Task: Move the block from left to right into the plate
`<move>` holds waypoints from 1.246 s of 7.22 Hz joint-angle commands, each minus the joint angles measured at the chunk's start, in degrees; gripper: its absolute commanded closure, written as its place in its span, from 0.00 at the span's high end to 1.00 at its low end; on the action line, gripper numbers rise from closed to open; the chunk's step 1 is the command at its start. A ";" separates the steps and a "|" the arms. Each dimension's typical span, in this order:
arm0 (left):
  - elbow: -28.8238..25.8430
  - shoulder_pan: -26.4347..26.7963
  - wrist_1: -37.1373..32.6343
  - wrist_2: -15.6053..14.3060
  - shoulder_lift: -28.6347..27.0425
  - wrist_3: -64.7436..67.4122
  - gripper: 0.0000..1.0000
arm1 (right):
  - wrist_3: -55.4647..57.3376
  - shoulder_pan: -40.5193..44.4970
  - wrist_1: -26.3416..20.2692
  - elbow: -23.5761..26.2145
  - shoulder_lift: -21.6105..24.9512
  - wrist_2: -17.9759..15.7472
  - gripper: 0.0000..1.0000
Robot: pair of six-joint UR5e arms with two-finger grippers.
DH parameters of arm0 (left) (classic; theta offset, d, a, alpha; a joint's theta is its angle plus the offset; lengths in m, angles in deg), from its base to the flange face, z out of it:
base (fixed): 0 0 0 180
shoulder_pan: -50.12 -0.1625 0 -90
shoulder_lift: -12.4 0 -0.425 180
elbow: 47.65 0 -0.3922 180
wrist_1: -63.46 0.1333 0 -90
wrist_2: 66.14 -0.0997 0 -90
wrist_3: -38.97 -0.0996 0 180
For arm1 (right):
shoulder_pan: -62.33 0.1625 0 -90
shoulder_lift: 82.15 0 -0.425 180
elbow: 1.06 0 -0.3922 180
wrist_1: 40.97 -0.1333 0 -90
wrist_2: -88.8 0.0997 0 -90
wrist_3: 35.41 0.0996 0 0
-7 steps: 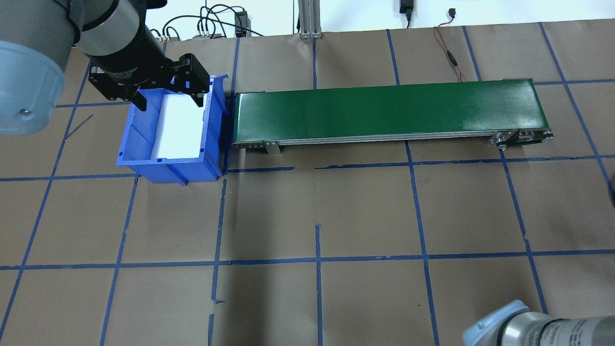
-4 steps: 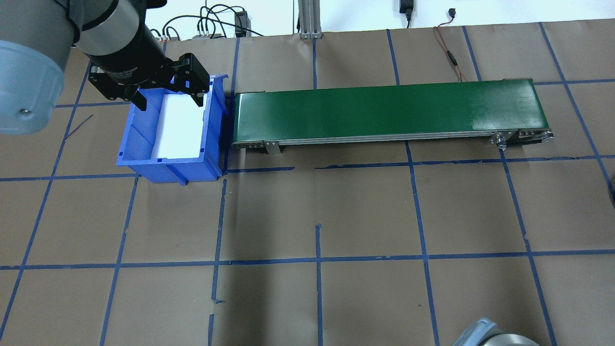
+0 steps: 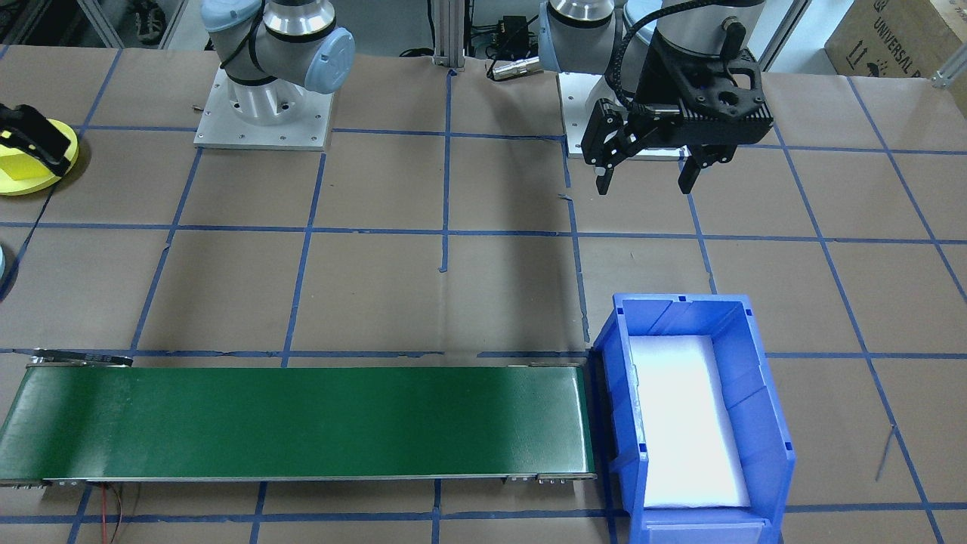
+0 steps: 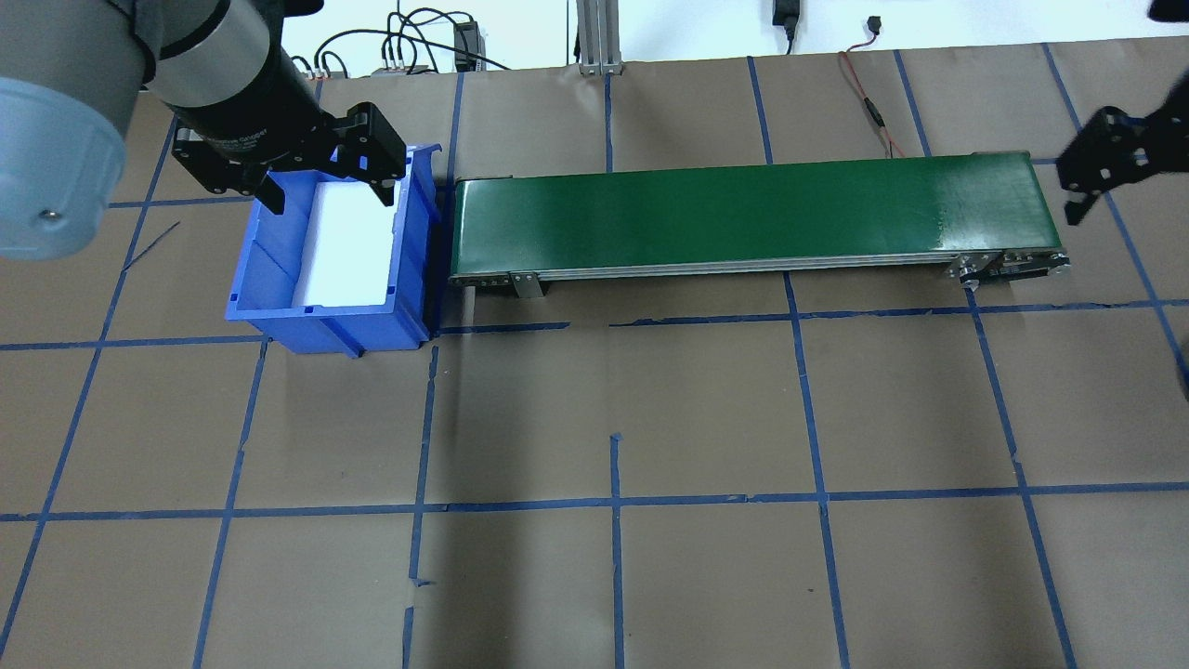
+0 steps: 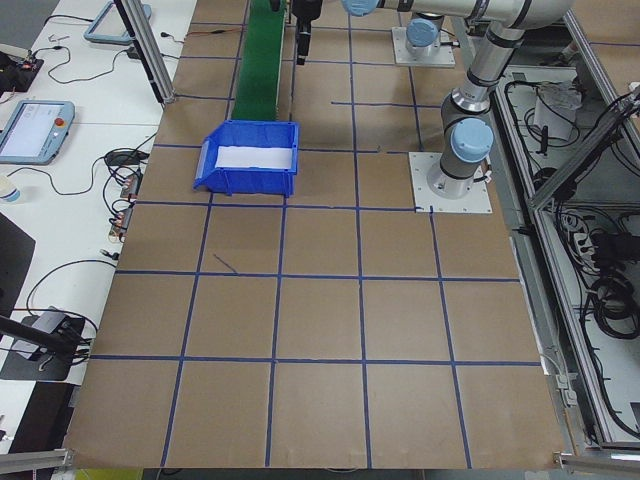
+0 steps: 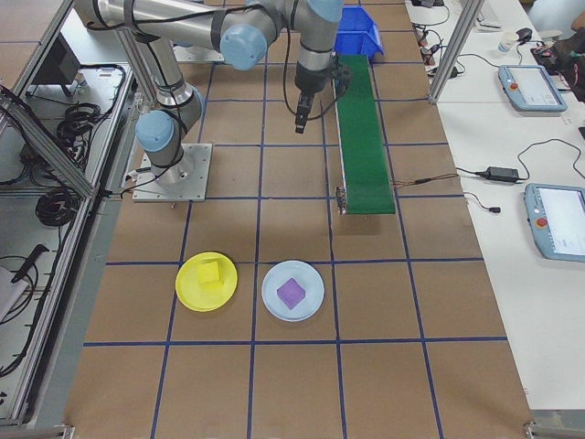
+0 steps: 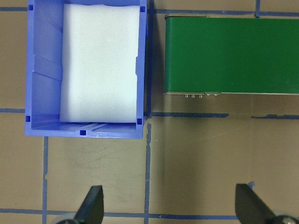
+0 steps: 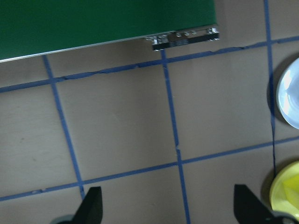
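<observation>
A yellow block (image 6: 211,273) lies on the round yellow plate (image 6: 194,294), which also shows at the far left of the front-facing view. My right gripper (image 8: 170,210) is open and empty, hanging high beside the right end of the green conveyor belt (image 4: 743,209); the yellow plate (image 8: 286,192) sits at the lower right of its wrist view. My left gripper (image 4: 320,190) is open and empty above the blue bin (image 4: 269,311), which holds only a white foam pad (image 7: 100,65). Nothing lies on the belt.
A pale blue plate (image 6: 311,306) carrying a purple cube (image 6: 291,293) stands beside the yellow one. Blue tape lines grid the brown table. Cables run along the table's far edge (image 4: 864,102).
The right arm's elbow has left the bottom right of the overhead view, and the right gripper has come in at the right edge by the belt's end. The left gripper has not moved.
</observation>
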 commanded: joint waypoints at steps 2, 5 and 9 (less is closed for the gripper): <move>-0.01 0.03 0.00 -0.02 0.00 -0.06 1.00 | 11.78 15.27 0.01 -6.59 -4.16 5.43 1.00; -0.01 0.03 0.00 0.07 0.00 -0.06 1.00 | 15.17 16.27 -2.69 -6.78 -5.93 3.75 1.00; -0.19 0.03 0.00 0.25 0.00 -0.06 1.00 | 16.66 18.83 3.25 -8.27 -6.28 4.45 1.00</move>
